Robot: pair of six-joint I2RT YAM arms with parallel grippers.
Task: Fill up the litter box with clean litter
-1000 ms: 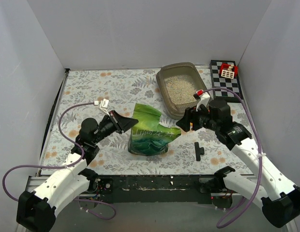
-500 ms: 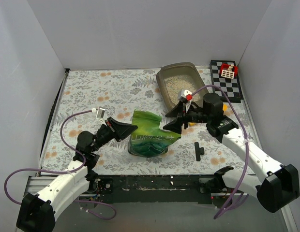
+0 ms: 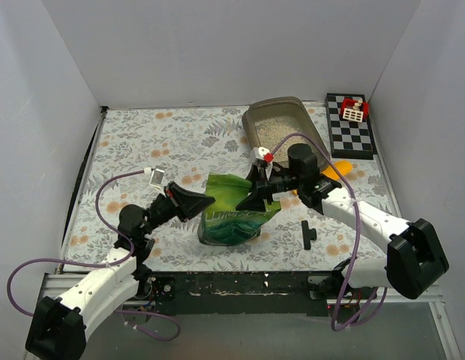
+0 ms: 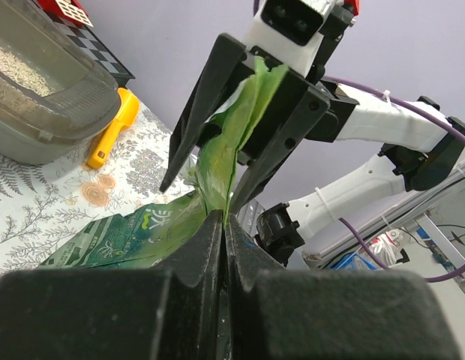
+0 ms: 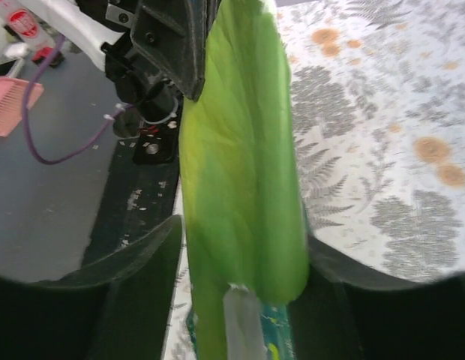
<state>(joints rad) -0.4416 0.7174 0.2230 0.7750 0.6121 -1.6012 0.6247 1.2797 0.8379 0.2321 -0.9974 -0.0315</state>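
Hands are meeting at the green bag [image 3: 232,214], which is standing crumpled on the counter [image 3: 157,135] between the two arms. The reason, as I judge it, is that more clean litter [image 3: 281,129] has to come out of it and the top wants holding from both sides before any tipping. The left hand [image 3: 208,199] is held high and angled in from the left, its fingers pressed tight together on a fold of the bag's upper edge, so it is holding the foil up instead of letting it slump. The right hand [image 3: 254,198] is facing it from the other side, forearm stretching across the counter and wrist turned so the fingers are pointing back toward its partner. Its jaws are standing wide, straddling the raised green flap without clamping it, which is looking like the set-up for a second grip. The litter box [image 3: 250,129] is sitting at the back of the counter, beyond the right arm and near the bag but not touching it, with a pale layer of granules lying inside. A yellow-orange scoop [image 4: 112,127] is lying just beside its near end.
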